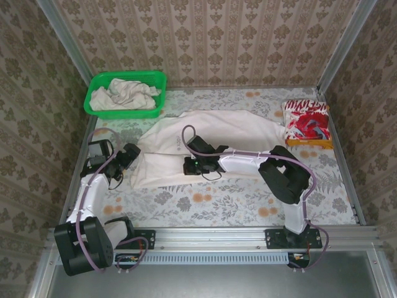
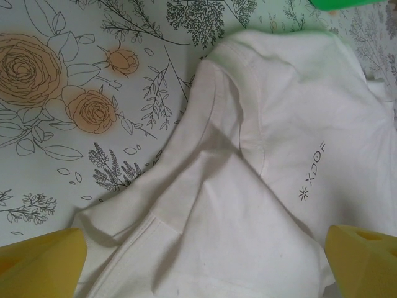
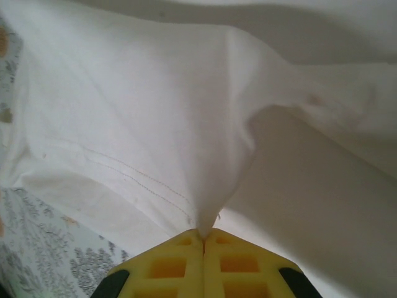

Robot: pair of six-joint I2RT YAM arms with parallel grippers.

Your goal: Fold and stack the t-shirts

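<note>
T-shirt (image 1: 214,130), off-white, lies spread across the middle of the table (image 1: 205,205), partly folded, long axis running from near left to far right. Its small dark chest print (image 2: 313,171) faces up near the left end. Right jaws are clenched on a pinch of this shirt. In the right wrist view the two yellow pads (image 3: 180,261) meet tip to tip, with cloth gathered into a peak between them and a stitched hem (image 3: 124,176) just left of the pinch. From above, the right arm (image 1: 248,160) reaches leftward over the shirt, wrist low by its near edge. Left jaws are released and spread wide, gripping nothing: yellow pads (image 2: 37,267) sit at both lower corners of the left wrist view, with the shirt's folded edge below and between them. Left arm (image 1: 93,186) is at the shirt's left edge; contact with the cloth, cannot tell. Second off-white shirt (image 1: 124,94) is crumpled in the green basket (image 1: 130,75) at the far left corner. Red-and-white patterned shirt (image 1: 305,119) lies folded at far right, touching or just beside the spread shirt's right end; cannot tell which.
</note>
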